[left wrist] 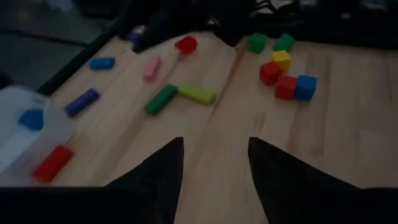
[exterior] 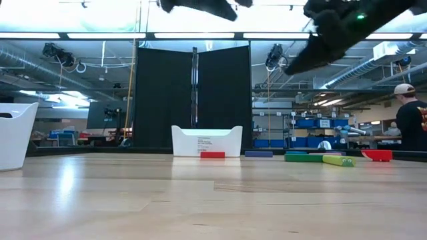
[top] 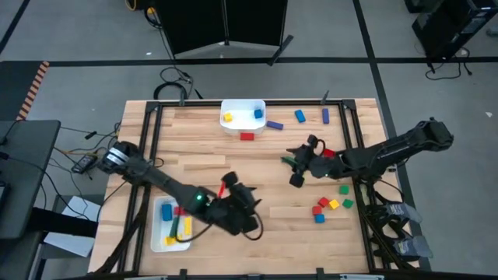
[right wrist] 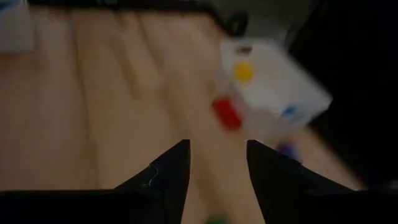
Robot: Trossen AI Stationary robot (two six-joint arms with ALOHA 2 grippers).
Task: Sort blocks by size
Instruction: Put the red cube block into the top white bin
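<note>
Lowering the right gripper [top: 298, 173], jaws apart and empty, straight over the long green wooden bar [left wrist: 161, 99] should not grab it well with the gripper tilted like this.

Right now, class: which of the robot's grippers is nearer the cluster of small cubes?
Right. The right gripper hovers behind and to the left of the cluster of small cubes; the left gripper sits farther off, toward the table's middle.

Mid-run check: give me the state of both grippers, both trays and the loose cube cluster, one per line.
left gripper: open, empty, above the table.
right gripper: open, empty, above the table.
far tray: upright, holds a yellow and a blue cube.
near tray: holds several bars.
cube cluster: loose on the table, unsorted.
</note>
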